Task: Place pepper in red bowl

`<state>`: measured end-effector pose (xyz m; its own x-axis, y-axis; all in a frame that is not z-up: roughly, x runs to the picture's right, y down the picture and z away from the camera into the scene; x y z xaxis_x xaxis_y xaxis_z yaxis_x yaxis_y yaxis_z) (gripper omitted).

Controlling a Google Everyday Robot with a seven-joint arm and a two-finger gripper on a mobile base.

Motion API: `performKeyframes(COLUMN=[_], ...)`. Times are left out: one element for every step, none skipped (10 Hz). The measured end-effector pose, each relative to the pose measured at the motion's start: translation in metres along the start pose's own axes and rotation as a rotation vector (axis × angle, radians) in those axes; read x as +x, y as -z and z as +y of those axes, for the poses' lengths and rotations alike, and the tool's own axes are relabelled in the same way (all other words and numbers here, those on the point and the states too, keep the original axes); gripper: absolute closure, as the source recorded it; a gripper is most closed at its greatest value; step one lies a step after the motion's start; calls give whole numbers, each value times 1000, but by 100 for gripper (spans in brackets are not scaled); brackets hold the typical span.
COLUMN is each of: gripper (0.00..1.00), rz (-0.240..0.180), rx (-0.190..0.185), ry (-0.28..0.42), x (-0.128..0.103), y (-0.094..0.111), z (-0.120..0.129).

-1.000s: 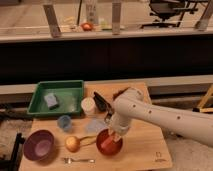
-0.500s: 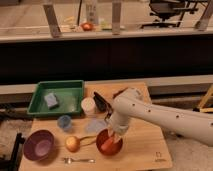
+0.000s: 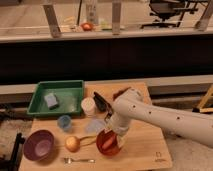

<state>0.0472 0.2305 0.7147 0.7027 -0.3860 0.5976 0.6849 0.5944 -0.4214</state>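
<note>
1. Gripper [image 3: 113, 134] hangs low at the near middle of the wooden table [image 3: 145, 150], directly over the red bowl [image 3: 100, 147]. The gripper is wide open.
2. Pepper [image 3: 108, 143] appears to lie inside the red bowl, just below the gripper and slightly left. Whether they touch is unclear.
3. Its long axis seems to run roughly near to far, tilted a little.
4. Pepper looks small, finger-like and orange-red, paler than the bowl wall.
5. Judgement: the placing looks done, and the next move would be straight up and clear.
6. The yellowish-orange ball [image 3: 73, 144] sits just left of the bowl, with the purple bowl [image 3: 39, 145] further left.
</note>
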Motion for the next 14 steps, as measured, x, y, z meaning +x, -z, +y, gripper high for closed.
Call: performKeyframes(gripper=[20, 20, 20, 20, 20, 20, 20, 20, 20, 20, 20, 20, 20, 20], rz=[1, 3, 4, 6, 8, 9, 9, 10, 10, 9, 8, 6, 4, 3], rx=[3, 9, 11, 10, 8, 6, 4, 0, -1, -3, -3, -2, -1, 1], ry=[0, 0, 0, 0, 3, 3, 6, 8, 10, 11, 11, 12, 13, 15], x=[0, -1, -2, -2, -3, -3, -2, -2, -1, 0, 1, 2, 3, 4], y=[-1, -1, -2, -2, -2, -2, -2, -2, -1, -1, 0, 1, 1, 2], z=[1, 4, 5, 6, 7, 7, 8, 9, 10, 10, 11, 11, 10, 10])
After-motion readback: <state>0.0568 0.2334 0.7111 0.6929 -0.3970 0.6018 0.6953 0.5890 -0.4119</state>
